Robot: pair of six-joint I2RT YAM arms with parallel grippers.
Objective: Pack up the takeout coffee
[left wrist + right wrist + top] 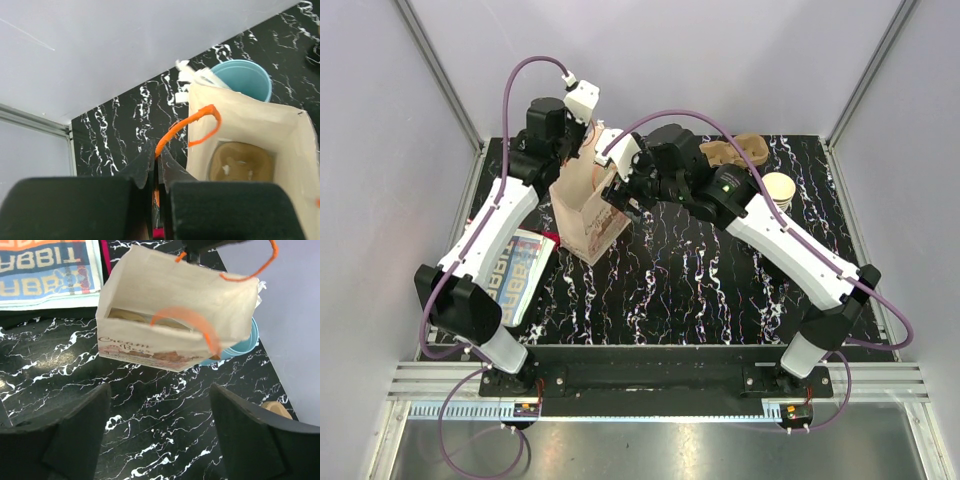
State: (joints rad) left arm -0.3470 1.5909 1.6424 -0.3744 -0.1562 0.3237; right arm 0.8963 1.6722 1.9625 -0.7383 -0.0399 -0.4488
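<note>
Far left of the top view: leaflet (515, 270) flat on the table (700, 280). Right of it, upper middle, the paper bag (582, 215) stands open. Left gripper (157, 155) is above the bag's far edge, jaws pinched tight on the bag's orange handle (190, 122). Right gripper (160, 440) is just right of the bag, jaws spread wide, nothing between them. Farther right: pulp carrier (730, 150), then cup stack (778, 190).

Coffee: not plainly seen in any view. Left wrist view looks down into the bag and shows a tan shape (240, 162) on its bottom, lower right of that frame, right of and below the shut fingers. Cannot tell if that is the cup.

Only the left wrist view shows the bag's floor. It also shows the blue cup (245, 75) with white sticks (192, 75) behind the bag, touching or nearly so. Only the right wrist view shows the bag's printed side, its second handle (187, 320) and both open fingers (65, 430), apart from the bag, bare table between. The top view hides the blue cup behind the arms.
</note>
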